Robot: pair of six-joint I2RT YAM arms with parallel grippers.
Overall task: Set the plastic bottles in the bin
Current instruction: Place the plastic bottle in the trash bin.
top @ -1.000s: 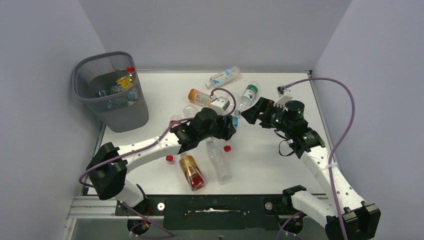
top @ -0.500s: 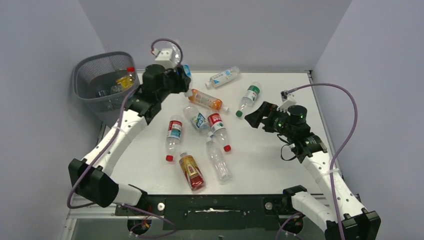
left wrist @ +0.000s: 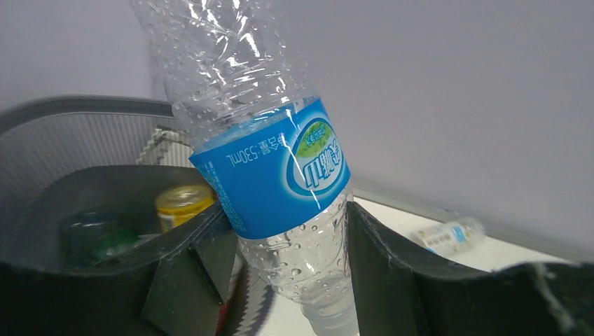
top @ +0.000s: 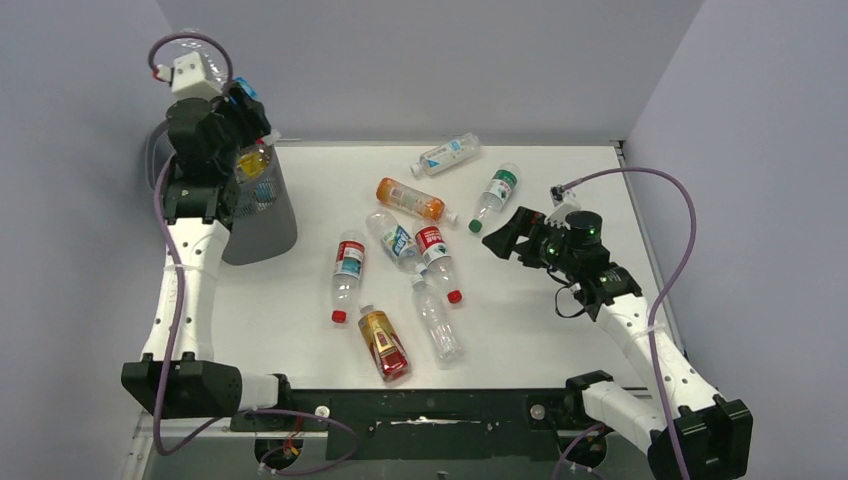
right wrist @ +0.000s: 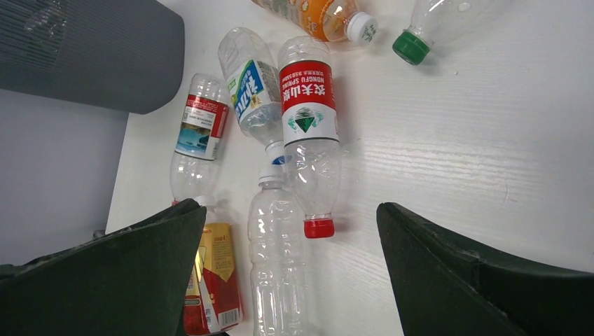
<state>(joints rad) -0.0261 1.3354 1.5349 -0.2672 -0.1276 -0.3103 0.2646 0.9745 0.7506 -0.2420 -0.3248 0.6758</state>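
My left gripper hangs over the dark mesh bin at the back left, shut on a clear bottle with a blue label that stands tilted between its fingers. Inside the bin lie a red-capped bottle and a green one. My right gripper is open and empty above the table, facing several plastic bottles lying there: a red-labelled clear one, a bare clear one and a red-and-yellow one.
More bottles lie on the white table: an orange one, a green-capped one, a white-labelled one at the back and a red-and-white-labelled one. Grey walls close in the left, back and right sides.
The left arm has swung up and left from the middle of the table to above the bin, carrying the blue-labelled bottle. The right gripper has shifted only slightly.
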